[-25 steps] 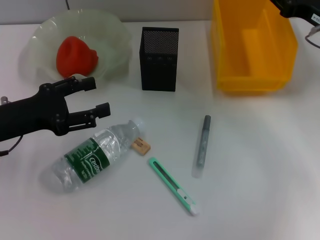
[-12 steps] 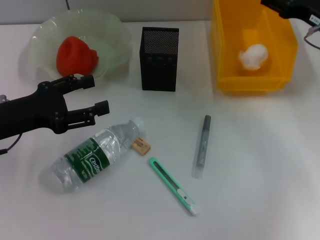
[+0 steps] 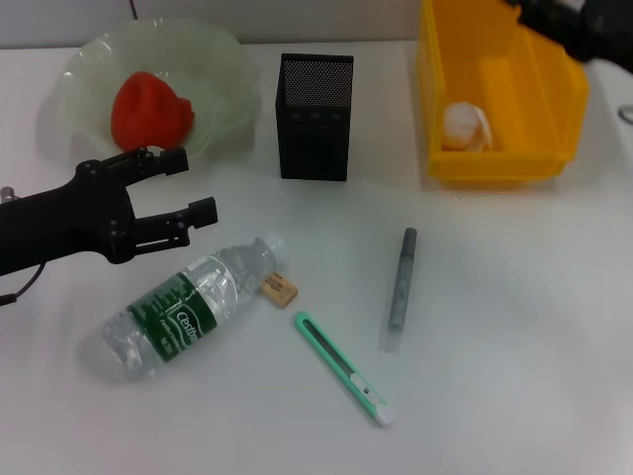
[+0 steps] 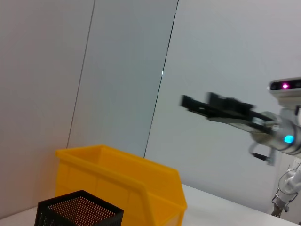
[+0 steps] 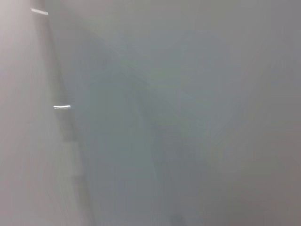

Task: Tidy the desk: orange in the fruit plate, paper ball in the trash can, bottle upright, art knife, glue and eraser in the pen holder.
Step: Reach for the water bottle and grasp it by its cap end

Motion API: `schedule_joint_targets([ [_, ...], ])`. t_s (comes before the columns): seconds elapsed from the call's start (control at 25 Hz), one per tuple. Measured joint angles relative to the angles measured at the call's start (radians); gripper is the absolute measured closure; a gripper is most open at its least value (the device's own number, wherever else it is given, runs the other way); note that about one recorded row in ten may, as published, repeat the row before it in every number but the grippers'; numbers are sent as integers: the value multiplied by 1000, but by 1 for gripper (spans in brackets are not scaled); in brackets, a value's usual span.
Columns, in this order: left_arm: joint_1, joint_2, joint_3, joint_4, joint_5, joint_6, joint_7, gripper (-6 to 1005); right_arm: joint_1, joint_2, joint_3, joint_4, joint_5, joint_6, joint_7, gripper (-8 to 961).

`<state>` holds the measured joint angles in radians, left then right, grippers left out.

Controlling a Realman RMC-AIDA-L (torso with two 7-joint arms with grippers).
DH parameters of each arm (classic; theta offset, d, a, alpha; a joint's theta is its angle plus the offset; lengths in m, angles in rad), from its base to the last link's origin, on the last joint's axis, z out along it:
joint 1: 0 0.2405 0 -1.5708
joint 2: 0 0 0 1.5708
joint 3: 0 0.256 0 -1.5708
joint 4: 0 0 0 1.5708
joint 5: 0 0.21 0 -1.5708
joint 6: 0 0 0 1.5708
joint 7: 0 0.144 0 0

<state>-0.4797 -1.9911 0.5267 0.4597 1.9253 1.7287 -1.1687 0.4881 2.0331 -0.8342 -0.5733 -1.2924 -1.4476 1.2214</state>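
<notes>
Left gripper [image 3: 183, 186]: held low over the worktop [image 3: 514, 327], between plate and bottle; jaws parted, nothing grasped or touched. It is judged to be poised for the bottle, the nearest item not yet set right.

Right gripper [image 3: 559, 18]: seen only partly at the far right corner, above the bin's rim; its jaws are open.

Bottle [image 3: 188, 305]: laid on its side just below the left gripper, cap toward the eraser; not yet upright.

Eraser [image 3: 279, 288]: set beside the bottle's cap.

Knife [image 3: 342, 367]: green, laid flat, near the eraser.

Glue [image 3: 400, 287]: grey stick, laid flat, right of the knife.

Holder [image 3: 316, 116]: black mesh, upright, nothing seen in it.

Orange [image 3: 150, 110]: placed in the plate [image 3: 227, 69]; judged done.

Paper ball [image 3: 465, 126]: lying in the yellow bin [image 3: 495, 163]; judged done.
</notes>
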Motion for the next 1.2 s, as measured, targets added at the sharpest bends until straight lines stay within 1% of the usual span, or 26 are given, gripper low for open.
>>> schedule_joint_targets([
  [0.12, -3, -1, 0, -1, 3, 0, 0, 155, -11, -28, 2, 12, -78, -170, 0, 165],
  [0.16, -4, -1, 0, -1, 3, 0, 0, 155, -12, -32, 3, 11, -102, -198, 0, 165],
  [0.24, -5, -1, 0, -1, 4, -7, 0, 155, -11, -47, 7, 8, -194, -267, 5, 165],
  [0.36, -5, -1, -1, -1, 4, -15, 0, 155, -1, -58, 9, 1, -316, -282, 19, 165],
  [0.52, -5, 1, 1, 3, 6, -17, -18, 156, 18, -64, 7, -8, -476, -260, 24, 165],
  [0.68, -14, 8, 7, 7, 8, -18, -55, 156, 33, -62, 1, -20, -587, -233, 22, 165],
  [0.84, -23, 12, 8, 14, 12, -24, -84, 156, 39, -48, 1, -40, -668, -206, 19, 165],
  [0.96, -28, 13, 9, 26, 13, -27, -107, 156, 41, -33, 1, -55, -703, -179, 19, 165],
  [1.04, -31, 13, 9, 29, 14, -27, -113, 156, 41, -27, 0, -59, -713, -169, 15, 165],
  [1.12, -45, 7, 10, 35, 15, -28, -132, 156, 41, -25, 0, -60, -716, -165, 8, 164],
  [1.2, -71, -2, 21, 60, 17, -28, -184, 156, 41, -24, 0, -60, -716, -165, 3, 164],
])
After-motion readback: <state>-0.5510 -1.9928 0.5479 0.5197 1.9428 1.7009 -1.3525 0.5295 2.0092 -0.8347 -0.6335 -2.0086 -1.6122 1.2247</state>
